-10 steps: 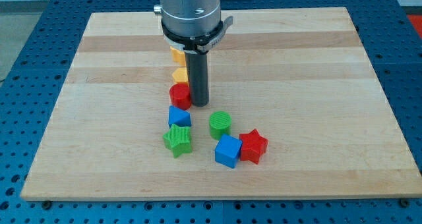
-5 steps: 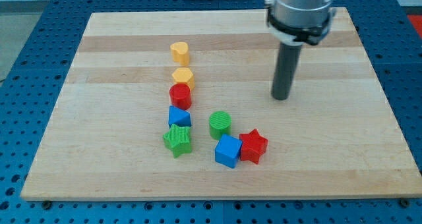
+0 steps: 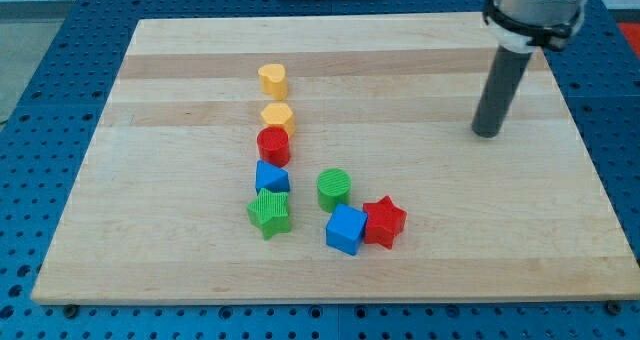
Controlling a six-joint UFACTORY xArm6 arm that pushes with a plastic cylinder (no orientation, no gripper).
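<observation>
My tip rests on the wooden board at the view's right, touching no block. The red star and blue cube are the nearest blocks, well down and to the left of it. A green cylinder stands just above those two. Farther left a column runs from the view's top downward: a yellow heart-like block, a yellow hexagon, a red cylinder, a blue block and a green star.
The board lies on a blue perforated table. The arm's grey body reaches in from the view's top right corner.
My tip has moved from beside the red cylinder across to the view's right, away from all blocks. No block has shifted.
</observation>
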